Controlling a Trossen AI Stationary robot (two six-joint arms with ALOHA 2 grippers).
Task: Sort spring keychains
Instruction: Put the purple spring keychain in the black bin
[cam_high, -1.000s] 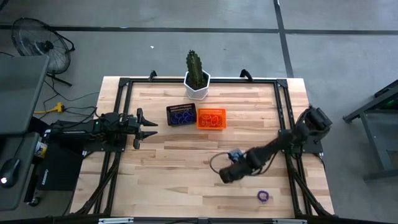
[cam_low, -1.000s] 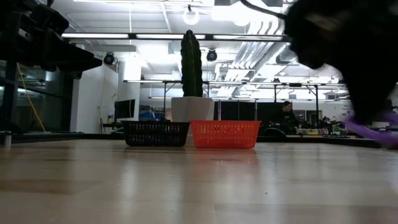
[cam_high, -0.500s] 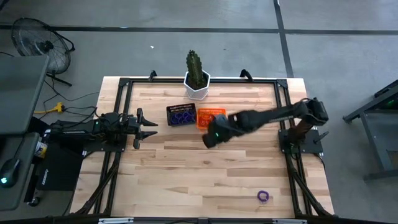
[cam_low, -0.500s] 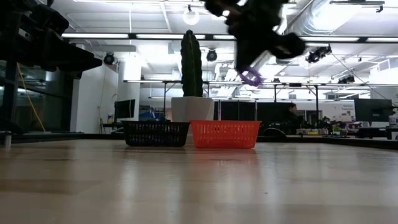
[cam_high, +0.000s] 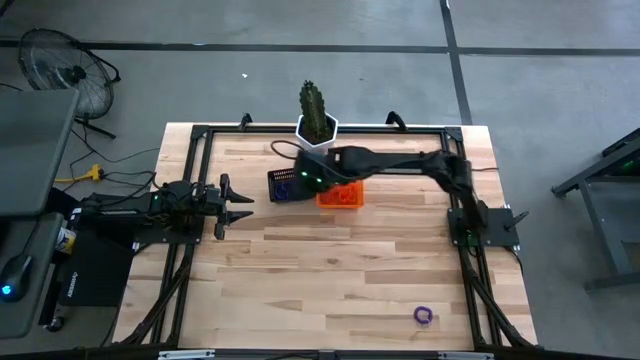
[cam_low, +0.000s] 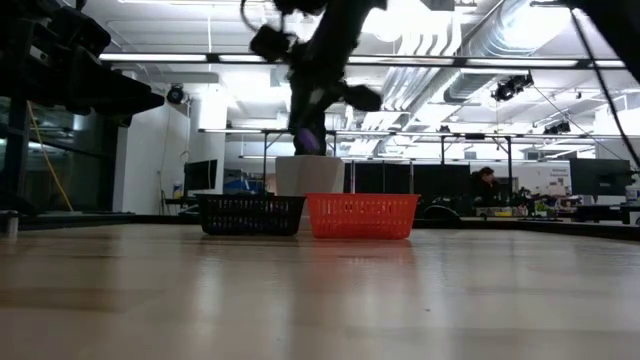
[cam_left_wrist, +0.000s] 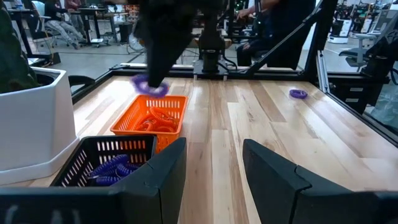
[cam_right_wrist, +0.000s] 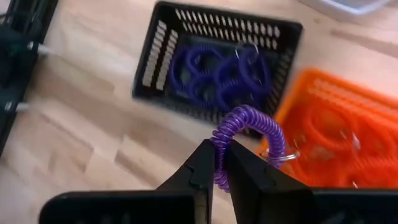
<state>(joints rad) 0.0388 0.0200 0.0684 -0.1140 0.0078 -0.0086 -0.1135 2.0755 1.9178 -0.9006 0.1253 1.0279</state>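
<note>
My right gripper (cam_high: 309, 179) hovers above the black mesh basket (cam_high: 288, 186), close to the orange mesh basket (cam_high: 341, 192), and is shut on a purple spring keychain (cam_right_wrist: 250, 126). That keychain also shows in the low view (cam_low: 308, 140) and in the left wrist view (cam_left_wrist: 148, 86). The black basket holds several purple keychains (cam_right_wrist: 217, 71); the orange basket holds orange ones (cam_left_wrist: 155, 118). One more purple keychain (cam_high: 424, 316) lies flat on the table near its near right corner. My left gripper (cam_high: 240, 205) waits open at the table's left side. My right gripper pinches the purple keychain's coil at one side of the loop (cam_right_wrist: 220, 149) between its two fingers, coming from above and pointing down. The loop is lifted clear of table and baskets. It stands out past the fingertips, with a small metal ring (cam_right_wrist: 283, 158) at its side.
A cactus in a white pot (cam_high: 317, 132) stands just beyond the baskets at the far edge. A black frame (cam_high: 200, 140) runs around the table. Bare wood lies between the baskets and the near edge.
My right gripper has swung from the near right part of the table, rising and travelling toward the far left, and now stands over the black basket. It has stayed shut and carried the purple keychain along, lifted clear. The other purple keychain has not moved.
</note>
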